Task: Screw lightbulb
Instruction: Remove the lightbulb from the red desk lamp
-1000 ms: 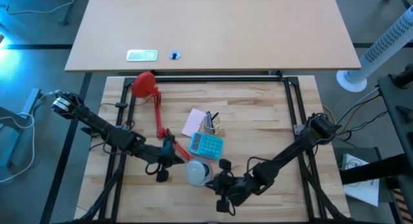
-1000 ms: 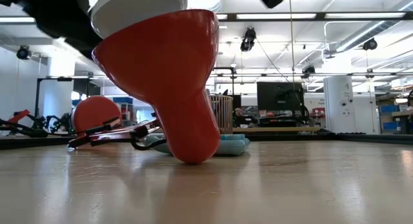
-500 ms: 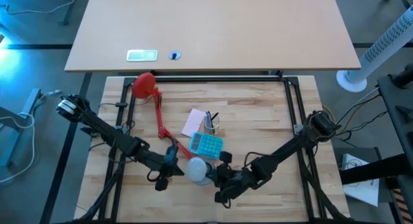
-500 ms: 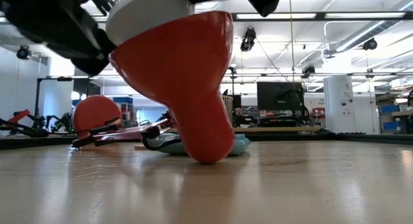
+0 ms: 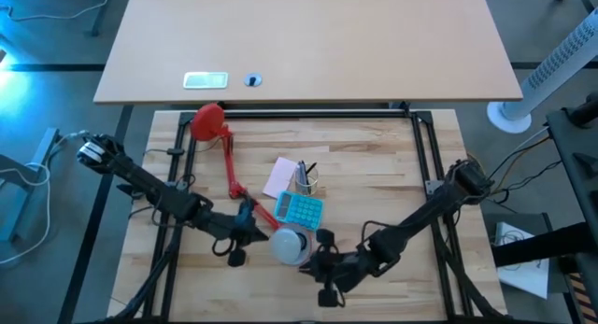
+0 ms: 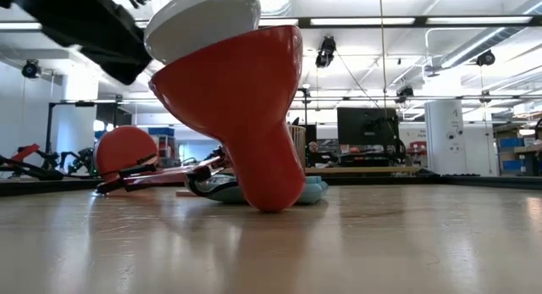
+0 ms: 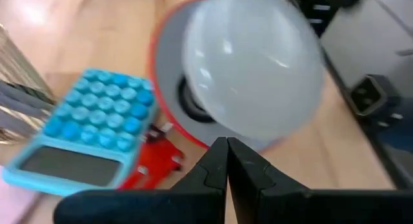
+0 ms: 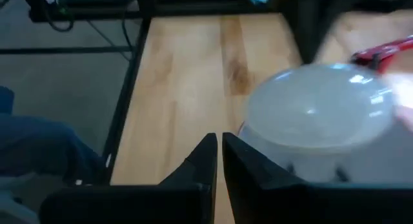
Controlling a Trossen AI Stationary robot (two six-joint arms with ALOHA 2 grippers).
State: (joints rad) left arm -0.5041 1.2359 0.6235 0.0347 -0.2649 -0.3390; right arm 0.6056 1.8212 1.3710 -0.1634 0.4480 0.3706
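**Two grippers flanking the lamp head**

The left gripper point(image 5: 250, 232) has its fingers pressed together with nothing between them, just beside the red lamp shade point(image 6: 246, 108). The right gripper point(image 5: 313, 259), fingers nearly closed and empty, sits on the shade's other side. The lightbulb point(image 5: 290, 245) sits in the shade, its white dome point(image 7: 251, 72) facing up and tilted. A blue calculator point(image 5: 301, 209) lies nearby on the wooden table point(image 5: 374, 165).

One lightbulb point(image 5: 289, 244), one lamp point(image 5: 227, 170), one calculator point(image 5: 300, 210).
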